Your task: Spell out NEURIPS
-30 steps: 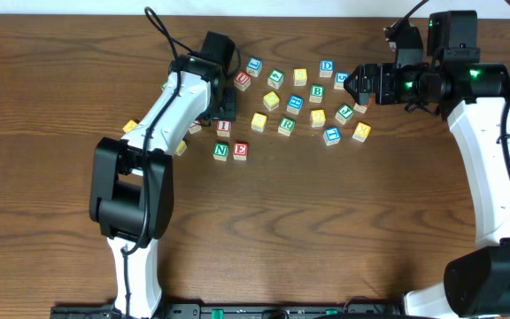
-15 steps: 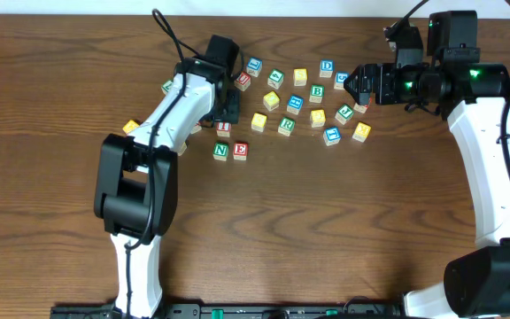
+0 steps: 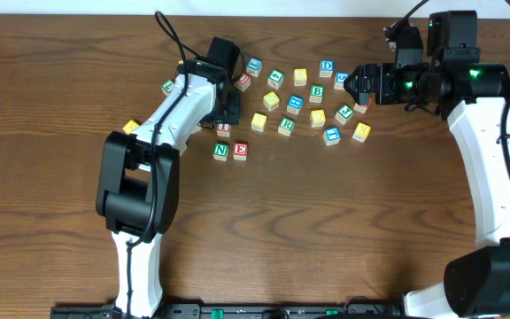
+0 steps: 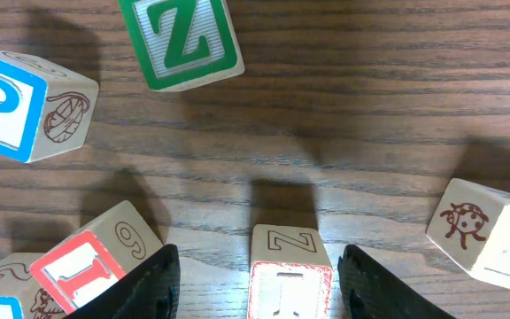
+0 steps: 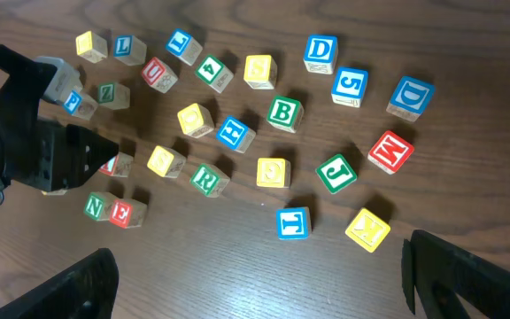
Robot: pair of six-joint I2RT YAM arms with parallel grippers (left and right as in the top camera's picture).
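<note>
Reading left wrist view: left hand (image 4: 257, 257) open, fingers either side of red-bordered cube (image 4: 290, 276), gaps both sides. Its big letter is too blurred for me, but small Z shows on side face. Blue P (image 4: 7, 102), red I (image 4: 91, 270) and green Z (image 4: 180, 40) lie near. Overhead hides most of this under arm. Right wrist view: right hand (image 5: 257, 252) wide open above surface (image 5: 467, 115); N (image 5: 96, 206) and E (image 5: 124, 212) side by side; R (image 5: 206, 178) and U (image 5: 155, 72) scattered.

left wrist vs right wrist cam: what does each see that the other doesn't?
Left wrist only: the left gripper open, fingers either side of a red-bordered cube, and a doll drawing on another cube. Right wrist only: the N cube and E cube side by side, the R cube, most of the spread. Both: the green Z cube.
</note>
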